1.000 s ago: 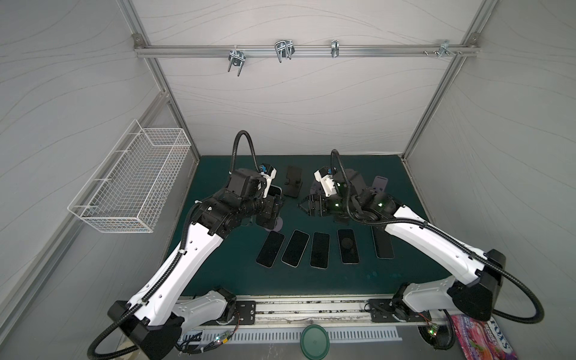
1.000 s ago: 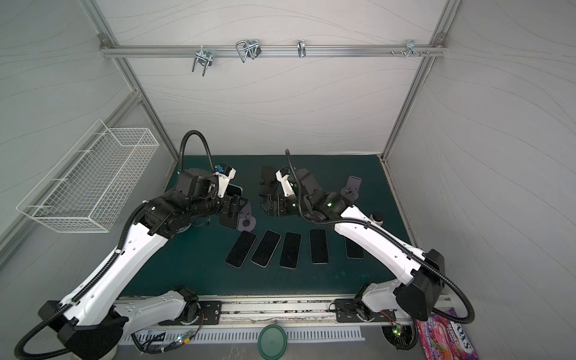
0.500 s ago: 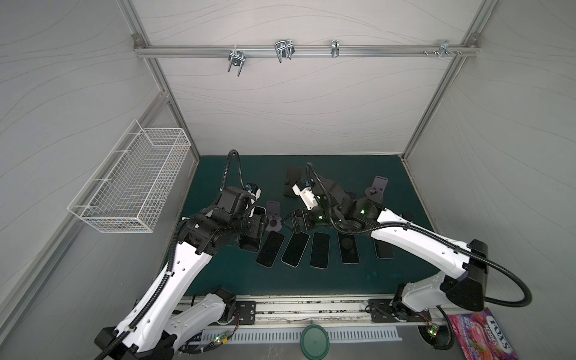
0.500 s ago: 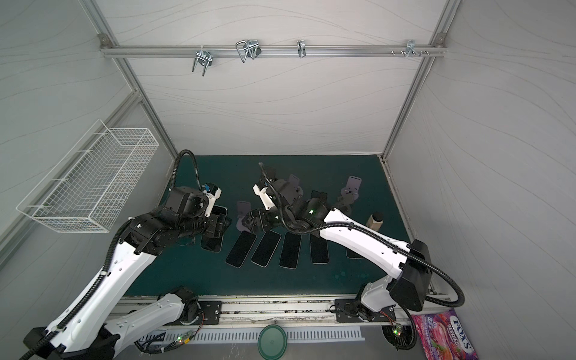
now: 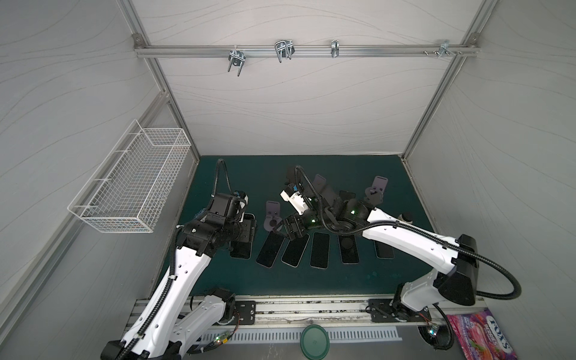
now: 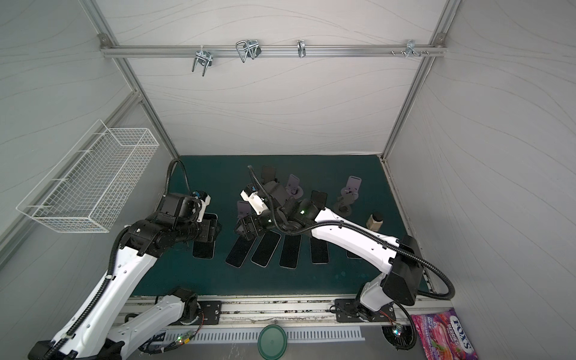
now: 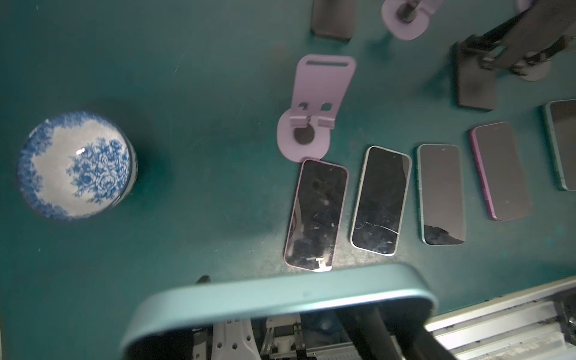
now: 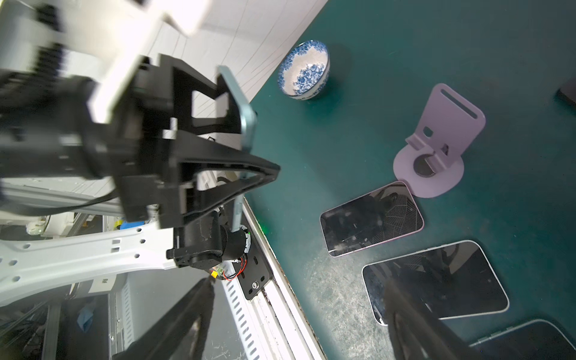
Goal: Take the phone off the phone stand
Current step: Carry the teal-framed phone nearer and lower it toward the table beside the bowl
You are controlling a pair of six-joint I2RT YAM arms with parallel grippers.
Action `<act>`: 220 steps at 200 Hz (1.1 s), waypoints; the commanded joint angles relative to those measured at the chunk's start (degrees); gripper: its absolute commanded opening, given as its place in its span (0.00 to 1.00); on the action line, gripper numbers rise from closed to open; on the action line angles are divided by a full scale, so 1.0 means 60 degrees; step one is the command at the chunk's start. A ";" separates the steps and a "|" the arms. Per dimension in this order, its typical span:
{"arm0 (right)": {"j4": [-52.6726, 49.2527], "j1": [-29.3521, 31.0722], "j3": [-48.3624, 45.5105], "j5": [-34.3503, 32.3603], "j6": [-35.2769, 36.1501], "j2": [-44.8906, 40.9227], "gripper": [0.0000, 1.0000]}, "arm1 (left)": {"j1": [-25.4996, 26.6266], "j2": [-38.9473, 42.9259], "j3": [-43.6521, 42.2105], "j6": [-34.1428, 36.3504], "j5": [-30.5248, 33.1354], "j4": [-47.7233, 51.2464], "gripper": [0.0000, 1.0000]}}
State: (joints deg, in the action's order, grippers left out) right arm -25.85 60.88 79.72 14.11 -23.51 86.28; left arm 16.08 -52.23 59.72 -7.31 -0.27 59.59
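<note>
- Green lid (image 5: 314, 343) lies at 6 o'clock on the near ledge, in front of the rail (image 5: 311, 311); a candy bag (image 5: 480, 338) lies at 5 o'clock.
- A dark teal mat (image 5: 280, 280) covers the floor.
- A row (image 5: 320, 249) of five phones lies flat, screens up, just near of the mat's centre.
- The left gripper (image 5: 249, 232) sits at 9 o'clock of the row, with its jaws clamped tight on the teal phone (image 5: 241, 251).
- The teal phone hangs above the mat, its long side running from 12 to 6. It is at the stand's 8 o'clock and apart from it.
- The right gripper (image 5: 284, 232) reaches across the middle with its jaws spread wide and nothing between them. It is over the far ends of the row's two leftmost phones, at the stand's 4 o'clock. I cannot tell whether a fingertip touches the base.
- The lilac stand (image 5: 272, 215) is upright at 10 o'clock, and its round base meets the far end of the leftmost phone.
- A blue-and-white bowl (image 7: 74, 165) sits at 9 o'clock, well apart from the stand.
- A tan bottle (image 6: 375, 221) stands at 3 o'clock.
- A far stand (image 5: 378, 187), also lilac, is at 2 o'clock, and a dark stand (image 6: 268, 172) is at 12.
- A white wire basket (image 5: 134, 184) hangs on the left wall.
</note>
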 commanded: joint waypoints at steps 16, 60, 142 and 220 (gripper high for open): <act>0.0136 0.0107 0.0143 0.0285 0.0518 0.0008 0.86 | -0.0549 0.0150 -0.0131 0.0227 -0.0344 -0.0469 0.48; 0.0144 0.0107 0.0040 0.0423 0.0632 -0.0040 0.86 | -0.0795 0.0036 -0.0587 0.0337 -0.0334 -0.0756 0.48; 0.0200 0.0107 -0.0157 0.0533 0.0843 -0.0067 0.86 | -0.1220 -0.0766 -0.1004 0.0686 -0.0365 -0.1616 0.47; 0.0353 0.0107 0.0017 0.0721 0.0721 0.0237 0.86 | -0.1370 -0.2294 -0.1117 0.1242 -0.0315 -0.2293 0.48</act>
State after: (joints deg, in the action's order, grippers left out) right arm -24.80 61.06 79.24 17.23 -19.64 86.72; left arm 8.27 -63.99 52.84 -2.24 -2.33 49.28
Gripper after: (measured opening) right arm 0.859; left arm 0.732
